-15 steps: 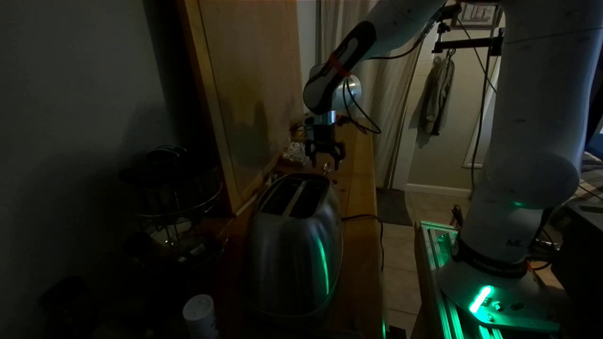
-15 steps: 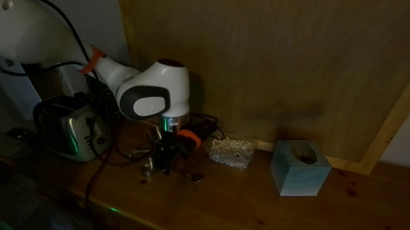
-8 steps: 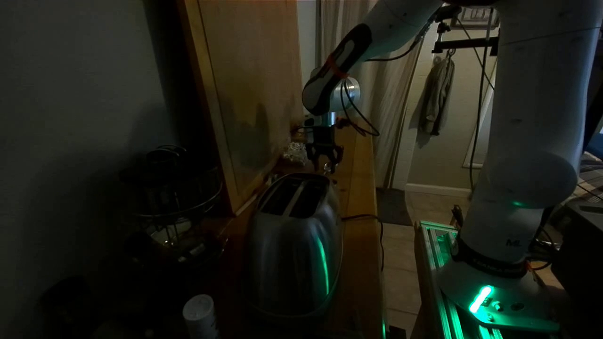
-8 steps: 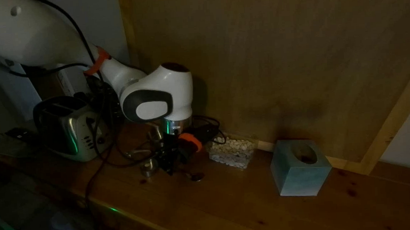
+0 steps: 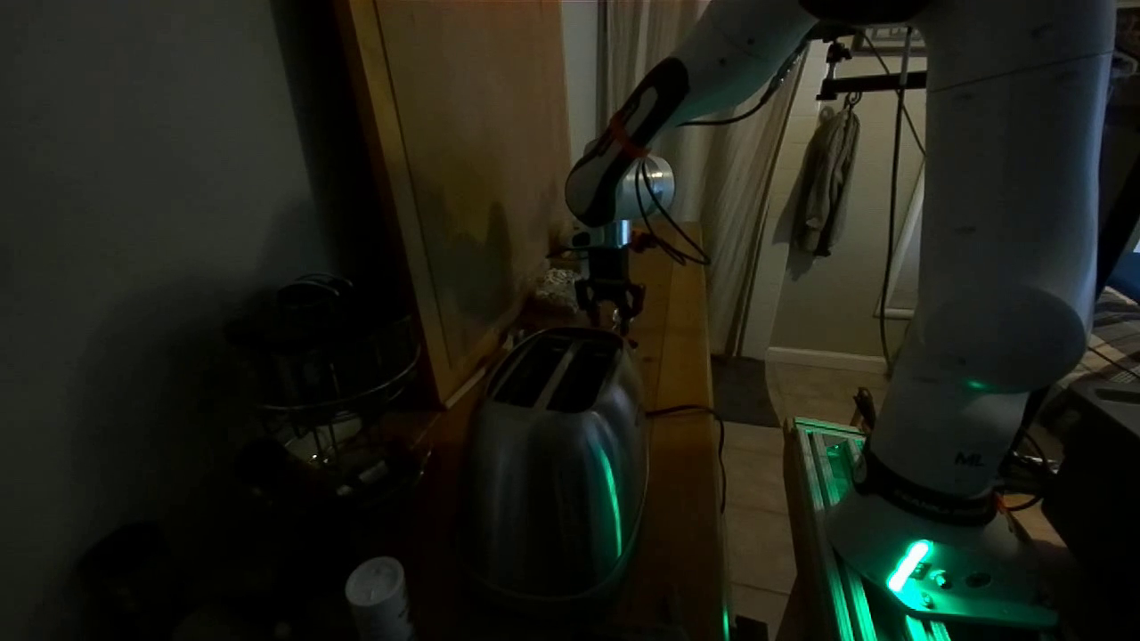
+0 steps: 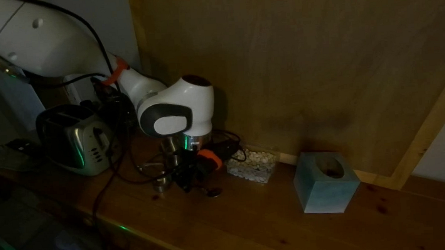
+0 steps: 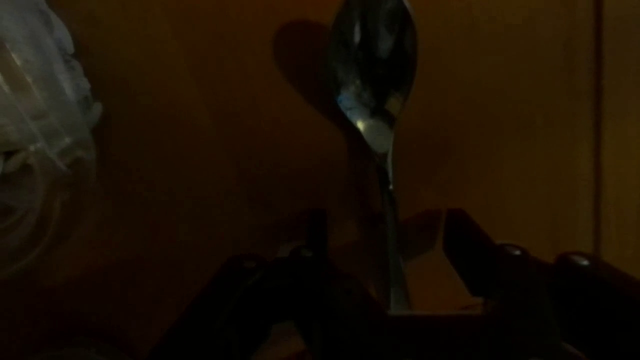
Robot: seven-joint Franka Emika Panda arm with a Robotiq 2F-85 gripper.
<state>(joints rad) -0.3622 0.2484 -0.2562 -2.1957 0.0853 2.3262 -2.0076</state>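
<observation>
A metal spoon (image 7: 372, 60) lies on the wooden counter, its bowl toward the top of the wrist view and its handle running down between my fingers. My gripper (image 7: 385, 217) is open, partly narrowed, one finger on each side of the handle with a gap to both. The hand points down low over the counter in both exterior views. In an exterior view the spoon bowl (image 6: 214, 192) shows just right of the dark gripper (image 6: 187, 187), which hides the handle. Beside the spoon stands a clear container of whitish pebbles (image 6: 252, 165). Deep shadow blurs the fingertips.
A steel toaster (image 5: 552, 481) stands on the counter, with its cord nearby. Small metal cups (image 6: 162, 183) sit close behind the gripper. A blue tissue box (image 6: 327, 192) is farther along. A wooden panel (image 6: 300, 66) rises at the back. A wire rack (image 5: 338, 392) stands by the wall.
The arm has come down and shifted a little toward the pebble container's side. My fingers have drawn closer together around the spoon handle. The spoon and other objects have stayed put.
</observation>
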